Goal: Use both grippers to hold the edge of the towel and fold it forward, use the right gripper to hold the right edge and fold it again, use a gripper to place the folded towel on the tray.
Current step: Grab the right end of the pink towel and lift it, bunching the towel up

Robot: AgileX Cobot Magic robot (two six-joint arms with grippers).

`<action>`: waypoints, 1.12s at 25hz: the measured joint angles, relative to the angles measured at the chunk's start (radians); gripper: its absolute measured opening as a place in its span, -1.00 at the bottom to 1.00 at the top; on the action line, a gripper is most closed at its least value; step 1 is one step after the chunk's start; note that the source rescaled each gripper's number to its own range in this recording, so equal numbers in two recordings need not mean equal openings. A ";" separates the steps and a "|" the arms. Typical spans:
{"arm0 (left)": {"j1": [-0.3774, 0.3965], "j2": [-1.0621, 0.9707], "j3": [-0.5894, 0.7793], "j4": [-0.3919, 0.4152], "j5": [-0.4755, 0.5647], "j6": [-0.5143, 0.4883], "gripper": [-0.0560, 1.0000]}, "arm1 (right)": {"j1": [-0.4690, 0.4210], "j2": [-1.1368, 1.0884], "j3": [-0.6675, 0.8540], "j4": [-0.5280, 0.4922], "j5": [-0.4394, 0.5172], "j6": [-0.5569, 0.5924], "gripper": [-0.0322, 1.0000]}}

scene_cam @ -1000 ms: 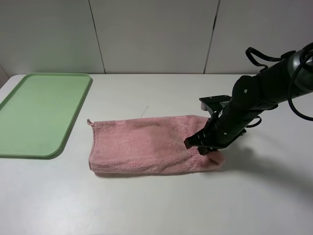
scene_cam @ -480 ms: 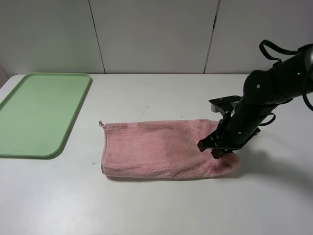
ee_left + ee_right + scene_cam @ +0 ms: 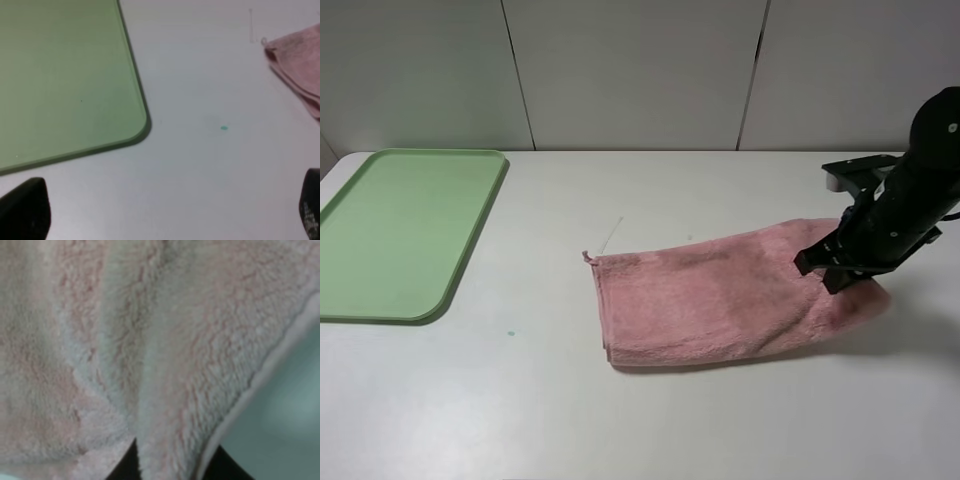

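The pink towel (image 3: 720, 295) lies folded into a long strip on the white table, right of centre. At its right end, my right gripper (image 3: 845, 280) is shut on the cloth, and that end is slightly bunched under it. In the right wrist view the plush towel (image 3: 150, 340) fills the frame, its pale hem (image 3: 270, 365) runs along one side, and the dark fingertips (image 3: 125, 467) pinch a fold. The light green tray (image 3: 400, 230) sits at the far left. My left gripper (image 3: 165, 215) is open over bare table beside the tray (image 3: 60, 75), with the towel's corner (image 3: 300, 70) at the frame edge.
A small green speck (image 3: 509, 333) and a thin pencil-like mark (image 3: 612, 233) show on the tabletop between tray and towel. A pale panelled wall runs behind the table. The left arm does not show in the exterior view.
My right gripper has moved to the right, dragging the folded towel with it across the table, away from the tray. The tray has not moved.
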 joint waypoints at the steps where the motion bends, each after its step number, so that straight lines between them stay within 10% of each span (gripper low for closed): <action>1: 0.000 0.000 0.000 0.000 0.000 0.000 1.00 | -0.019 -0.014 0.000 -0.008 0.003 0.000 -0.76; 14: 0.000 0.000 0.000 0.000 0.000 0.000 1.00 | -0.170 -0.037 -0.109 -0.180 0.184 0.024 -0.76; 28: 0.000 0.000 0.000 0.000 0.000 0.000 1.00 | -0.100 -0.041 -0.109 -0.200 0.225 0.074 -0.76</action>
